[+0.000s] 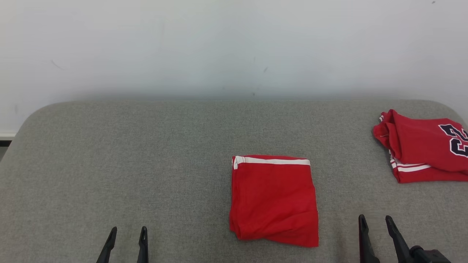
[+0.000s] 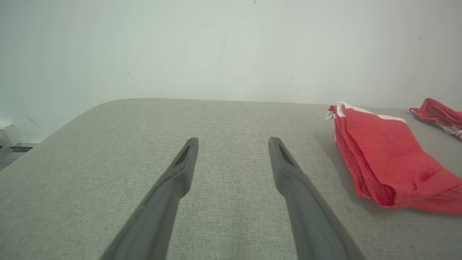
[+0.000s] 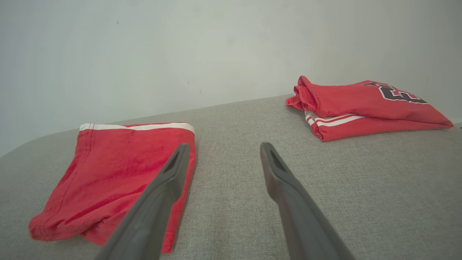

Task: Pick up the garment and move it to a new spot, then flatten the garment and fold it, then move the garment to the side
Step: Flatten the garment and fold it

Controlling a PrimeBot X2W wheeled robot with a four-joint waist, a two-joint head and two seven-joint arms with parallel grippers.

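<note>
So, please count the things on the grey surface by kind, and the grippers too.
Red folded garment with white band: 1
Red folded garment with dark number: 1
Open grippers (left gripper, right gripper): 2
Total: 4

Folded garment (image 1: pixel 274 201): plain red, one white band along far edge.
Second garment (image 1: pixel 420 146): same red, white stripes at lower folded edge; carries dark navy-black numeral outlined in white.
Padded surface (image 1: pixel 146 164): mid grey, fine woven fleck, no print.
Wall (image 1: pixel 219 44): pale off-white, few small dark specks and scuffs.
Left gripper (image 1: pixel 128 229), right gripper (image 1: pixel 375 217): dark grey to black, matte, unpatterned.
</note>
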